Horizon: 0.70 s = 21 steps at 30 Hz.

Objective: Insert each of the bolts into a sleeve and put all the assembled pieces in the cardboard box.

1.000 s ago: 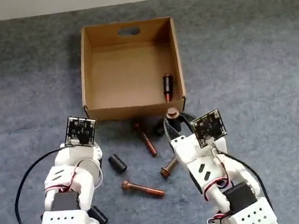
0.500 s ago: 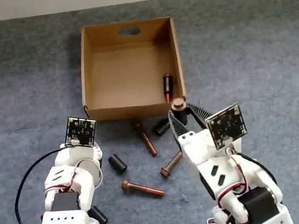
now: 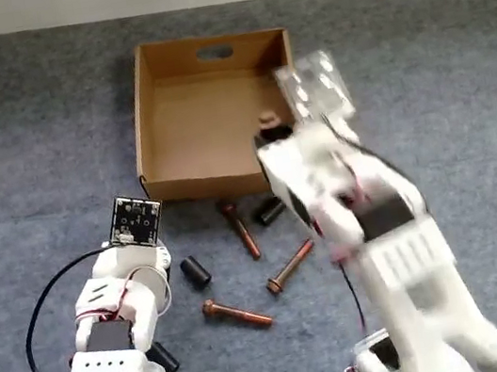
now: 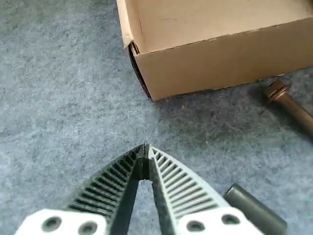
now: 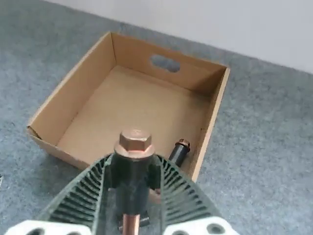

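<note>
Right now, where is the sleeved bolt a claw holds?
The sleeved bolt is in the right claw, above the box's near right corner, close to a second sleeved bolt inside.

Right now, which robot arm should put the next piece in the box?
The right one, probably. The right gripper holds a sleeved bolt over the cardboard box. The left gripper is shut on nothing, outside the box.

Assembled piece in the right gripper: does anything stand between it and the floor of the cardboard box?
Nothing visible does. The right gripper holds the assembled piece over the cardboard box; its floor is bare except for one finished piece lying by a side wall.
</note>
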Available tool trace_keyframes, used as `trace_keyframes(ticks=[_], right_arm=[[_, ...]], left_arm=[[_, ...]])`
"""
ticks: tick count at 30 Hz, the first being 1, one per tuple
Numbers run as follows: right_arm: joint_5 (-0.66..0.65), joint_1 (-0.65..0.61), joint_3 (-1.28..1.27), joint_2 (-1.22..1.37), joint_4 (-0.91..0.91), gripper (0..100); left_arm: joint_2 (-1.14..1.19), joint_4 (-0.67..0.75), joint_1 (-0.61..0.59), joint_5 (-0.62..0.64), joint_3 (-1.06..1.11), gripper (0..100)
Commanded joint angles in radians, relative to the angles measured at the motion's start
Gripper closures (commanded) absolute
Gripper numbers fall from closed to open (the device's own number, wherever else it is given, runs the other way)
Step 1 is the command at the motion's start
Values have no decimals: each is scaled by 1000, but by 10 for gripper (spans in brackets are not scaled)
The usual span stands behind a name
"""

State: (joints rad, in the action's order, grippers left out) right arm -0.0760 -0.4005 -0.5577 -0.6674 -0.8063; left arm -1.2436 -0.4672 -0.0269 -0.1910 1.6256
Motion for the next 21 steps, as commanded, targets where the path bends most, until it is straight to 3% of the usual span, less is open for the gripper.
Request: trace_keyframes(ticks=[1,9,21], right_arm=[[14,12,260,271,-5,991],[201,71,794,808,-176,991],[209,79,1762,1506,-610,992]], left_arm=[[-16,17,-13,-6,-4,979],[-16,17,-13,-6,-4,979],[-16,17,-12,-6,-4,979]])
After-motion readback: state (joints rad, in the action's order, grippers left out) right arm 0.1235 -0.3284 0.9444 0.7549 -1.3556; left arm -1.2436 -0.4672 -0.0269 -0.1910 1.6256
